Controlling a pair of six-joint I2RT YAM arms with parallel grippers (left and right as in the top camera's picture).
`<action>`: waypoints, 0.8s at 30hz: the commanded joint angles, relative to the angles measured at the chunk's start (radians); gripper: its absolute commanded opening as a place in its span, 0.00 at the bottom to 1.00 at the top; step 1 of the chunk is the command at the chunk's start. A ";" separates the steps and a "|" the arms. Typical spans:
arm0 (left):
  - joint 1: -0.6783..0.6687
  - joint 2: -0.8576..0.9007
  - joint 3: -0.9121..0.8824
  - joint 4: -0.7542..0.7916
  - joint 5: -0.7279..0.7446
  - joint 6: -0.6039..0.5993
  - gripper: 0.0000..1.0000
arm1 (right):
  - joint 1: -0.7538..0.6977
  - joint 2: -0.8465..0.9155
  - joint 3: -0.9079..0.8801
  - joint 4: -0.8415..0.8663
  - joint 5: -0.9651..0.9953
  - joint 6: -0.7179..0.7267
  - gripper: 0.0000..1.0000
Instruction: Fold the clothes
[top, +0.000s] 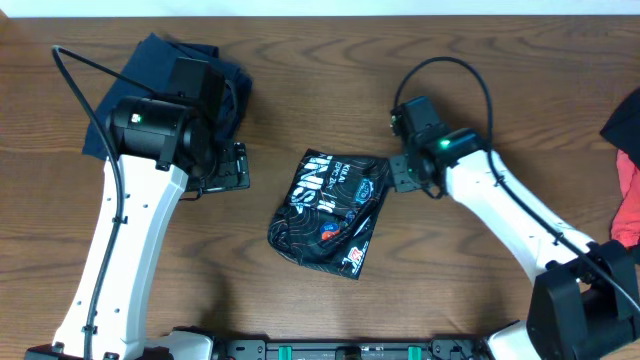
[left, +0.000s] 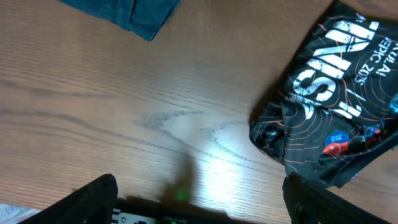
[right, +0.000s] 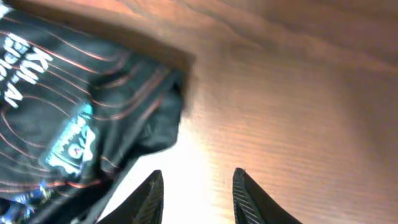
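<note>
The clothes, a black jersey (top: 330, 210) with thin orange lines and white lettering, lie folded into a compact bundle at the table's middle. The left wrist view has the jersey (left: 336, 106) at the right, and the right wrist view has it (right: 81, 118) at the left. My left gripper (top: 232, 165) hovers to the left of the bundle, apart from it, its jaws wide open over bare wood (left: 199, 186). My right gripper (top: 398, 172) sits just off the bundle's upper right corner. Its jaws (right: 198, 177) stand apart with only table between them, the left finger close beside the cloth.
A navy denim garment (top: 160, 70) lies at the back left, partly under the left arm, and its edge (left: 124, 12) shows at the top of the left wrist view. A red garment (top: 628, 200) and a dark piece (top: 622, 118) lie at the right edge.
</note>
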 joint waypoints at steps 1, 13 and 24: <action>0.003 -0.009 0.014 -0.002 -0.005 0.014 0.87 | -0.021 -0.003 0.003 -0.027 -0.228 -0.053 0.36; 0.003 -0.009 0.014 0.017 -0.006 0.048 0.87 | 0.214 -0.003 0.000 -0.195 -0.499 -0.004 0.55; 0.003 -0.009 0.014 0.023 -0.005 0.051 0.87 | 0.361 0.090 -0.006 -0.117 -0.360 0.264 0.78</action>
